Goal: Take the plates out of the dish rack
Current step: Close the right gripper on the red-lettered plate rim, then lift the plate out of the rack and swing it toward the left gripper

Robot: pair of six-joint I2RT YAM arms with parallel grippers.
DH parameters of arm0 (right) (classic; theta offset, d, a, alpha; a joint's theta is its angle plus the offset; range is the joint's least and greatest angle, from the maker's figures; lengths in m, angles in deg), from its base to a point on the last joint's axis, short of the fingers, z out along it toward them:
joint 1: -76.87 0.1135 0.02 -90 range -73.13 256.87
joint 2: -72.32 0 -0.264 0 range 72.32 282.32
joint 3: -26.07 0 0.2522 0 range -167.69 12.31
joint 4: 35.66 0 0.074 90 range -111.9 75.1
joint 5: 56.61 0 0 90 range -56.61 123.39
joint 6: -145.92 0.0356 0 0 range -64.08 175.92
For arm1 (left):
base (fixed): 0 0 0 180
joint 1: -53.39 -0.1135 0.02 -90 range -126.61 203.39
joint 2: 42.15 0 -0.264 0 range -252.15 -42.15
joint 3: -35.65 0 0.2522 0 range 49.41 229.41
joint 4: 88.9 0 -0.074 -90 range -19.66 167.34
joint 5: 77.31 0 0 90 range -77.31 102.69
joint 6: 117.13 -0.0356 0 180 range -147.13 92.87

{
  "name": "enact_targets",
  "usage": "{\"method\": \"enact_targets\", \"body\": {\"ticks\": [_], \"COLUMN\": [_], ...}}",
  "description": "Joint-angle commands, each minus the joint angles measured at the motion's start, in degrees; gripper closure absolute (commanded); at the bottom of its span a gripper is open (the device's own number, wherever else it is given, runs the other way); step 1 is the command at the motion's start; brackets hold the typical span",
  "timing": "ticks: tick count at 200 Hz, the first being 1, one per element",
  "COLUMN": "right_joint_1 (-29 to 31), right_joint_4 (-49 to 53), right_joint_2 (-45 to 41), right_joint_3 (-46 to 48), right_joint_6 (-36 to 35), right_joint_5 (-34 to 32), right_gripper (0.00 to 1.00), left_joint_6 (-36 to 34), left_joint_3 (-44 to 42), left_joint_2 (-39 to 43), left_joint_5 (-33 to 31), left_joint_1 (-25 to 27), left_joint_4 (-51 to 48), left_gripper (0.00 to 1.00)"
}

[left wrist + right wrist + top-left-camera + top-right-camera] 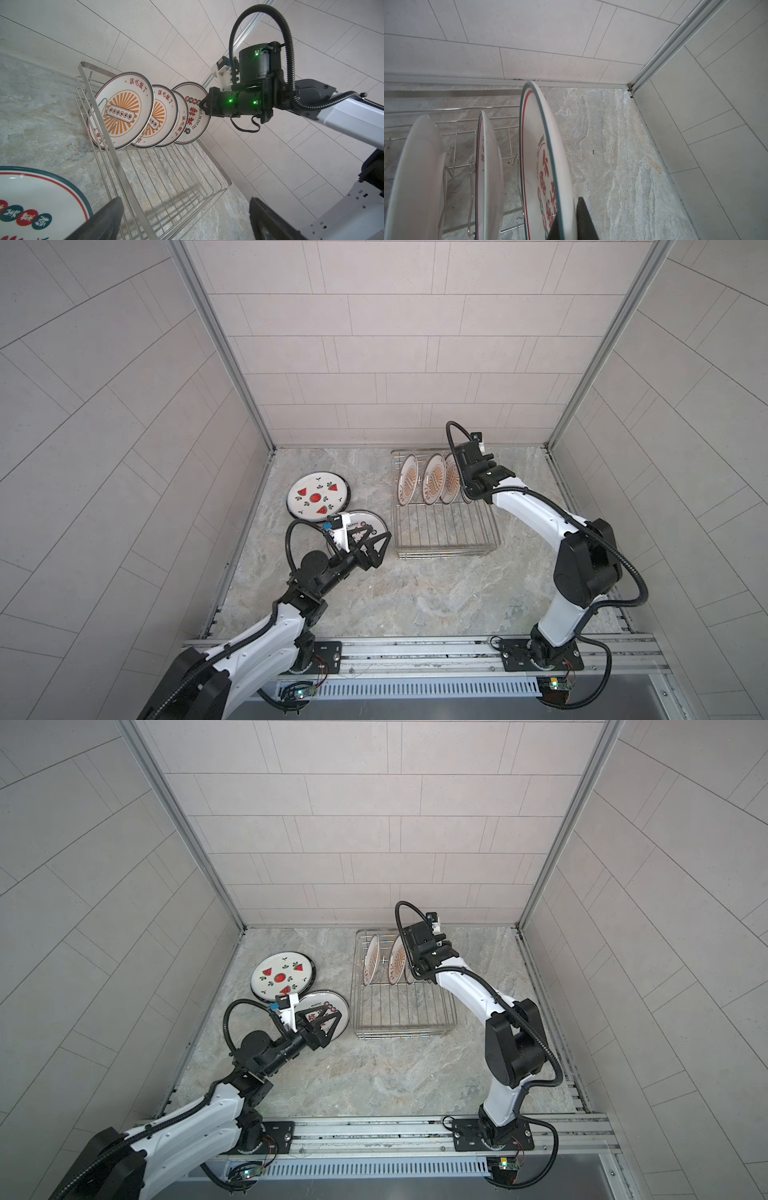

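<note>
The held plate (194,116), a glazed ceramic disc with a green rim and red characters, is judged to be rigid, fairly heavy for its thinness, slick on the surface and liable to chip or shatter if it is knocked or dropped. Hold is best taken at the upper rim, where the edge stands free of the wires. A firm pinch is called for, since the glaze offers little friction.

The plate stands on edge at the end of the row in the dish rack (449,548), on the side of the right arm. Three sunburst plates (122,110) lean beside it among the upright prongs (510,138).

The right gripper (568,209) is pressed together on that rim from above, with one finger on the printed face and one on the back. The plate is thus pinched between the jaws, while its lower edge appears to rest in the rack. A straight lift is judged necessary so that the neighbouring plate is not struck.

The left gripper (371,536) is spread wide and hangs over a second red-character plate (330,1006). That plate lies flat on the tabletop (415,597), just beside the watermelon plate (318,497).
</note>
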Motion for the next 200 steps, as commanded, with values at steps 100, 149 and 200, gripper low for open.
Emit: {"method": "enact_targets", "body": {"ticks": [100,149,200], "right_joint_1": [1.91,2.01,1.89], "right_joint_4": [-3.78,-4.47,-8.39], "right_joint_2": [-16.29,-25.5,-37.87], "right_joint_3": [10.05,15.58,24.0], "right_joint_6": [-0.35,0.74,2.95], "right_joint_5": [-1.97,-1.5,10.22], "right_gripper": [1.0,1.0,0.99], "left_joint_6": [-0.58,-0.16,0.14], "left_joint_3": [-0.66,-0.64,-0.95], "left_joint_2": [0.84,0.39,0.03], "left_joint_5": [0.12,0.81,0.68], "left_joint_1": [0.19,0.24,0.3], "left_joint_4": [0.59,1.23,2.08], "left_gripper": [0.0,0.0,0.0]}}
